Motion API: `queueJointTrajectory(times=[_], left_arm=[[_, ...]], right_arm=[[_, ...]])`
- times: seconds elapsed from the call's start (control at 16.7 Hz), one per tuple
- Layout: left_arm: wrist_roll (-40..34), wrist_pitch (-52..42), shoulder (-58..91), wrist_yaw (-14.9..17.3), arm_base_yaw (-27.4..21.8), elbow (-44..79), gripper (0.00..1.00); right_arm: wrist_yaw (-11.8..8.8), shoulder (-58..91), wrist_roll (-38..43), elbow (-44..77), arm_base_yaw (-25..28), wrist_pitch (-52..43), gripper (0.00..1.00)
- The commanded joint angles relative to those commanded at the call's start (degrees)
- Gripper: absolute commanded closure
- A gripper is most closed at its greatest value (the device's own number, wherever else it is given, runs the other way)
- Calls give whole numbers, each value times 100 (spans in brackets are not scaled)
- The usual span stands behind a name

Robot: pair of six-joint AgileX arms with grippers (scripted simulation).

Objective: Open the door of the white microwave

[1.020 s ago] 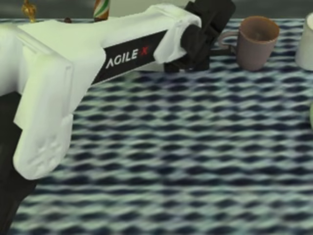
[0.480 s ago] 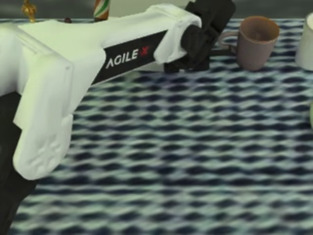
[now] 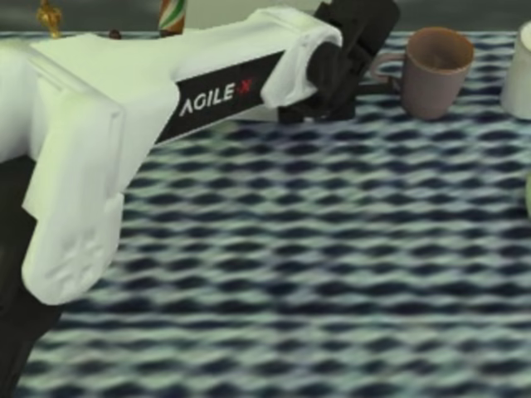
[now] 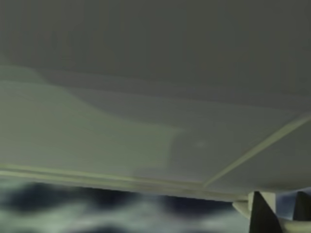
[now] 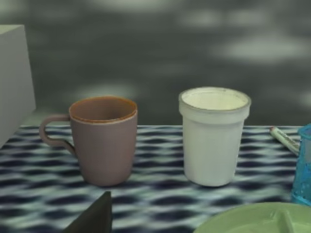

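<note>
The white microwave (image 5: 13,82) stands at the table's back middle, mostly hidden under my left arm in the top view. Its door (image 4: 121,136) fills the left wrist view as a pale flat panel. The door's white bar handle (image 4: 243,207) juts from its lower edge. My left gripper (image 4: 281,199) (image 3: 319,108) is at that handle, its dark fingers (image 4: 262,216) on either side of the bar and shut on it. The right gripper is outside the top view; one dark fingertip (image 5: 97,213) shows in its wrist view.
A brown mug (image 3: 436,70) stands just right of the microwave, and a white cup (image 3: 518,70) is farther right. A green plate (image 5: 252,221), a blue container (image 5: 303,165) and a marker (image 5: 284,138) lie near the right arm. Small ornaments (image 3: 48,16) sit at the back left.
</note>
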Motion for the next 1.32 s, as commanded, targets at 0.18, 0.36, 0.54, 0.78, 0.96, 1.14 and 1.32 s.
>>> queueJointTrajectory(times=[0.18,0.36,0.54,0.78,0.96,1.14,1.32], left_arm=[[-26,13,48,39,-40,4,100],[75,95,-47,77,-25,-155,100],[227,306,-263,154,6,-439,100],[308,370,-321,187,17,-567,100],[308,370,-321,187,17,-567,100],[308,370,-321,187,17,-567,100],[308,370,-321,187,17,-567,100]], right_arm=[[0,0,0,0,0,0,0],[0,0,0,0,0,0,0],[0,0,0,0,0,0,0],[0,0,0,0,0,0,0],[0,0,0,0,0,0,0],[0,0,0,0,0,0,0],[0,0,0,0,0,0,0]])
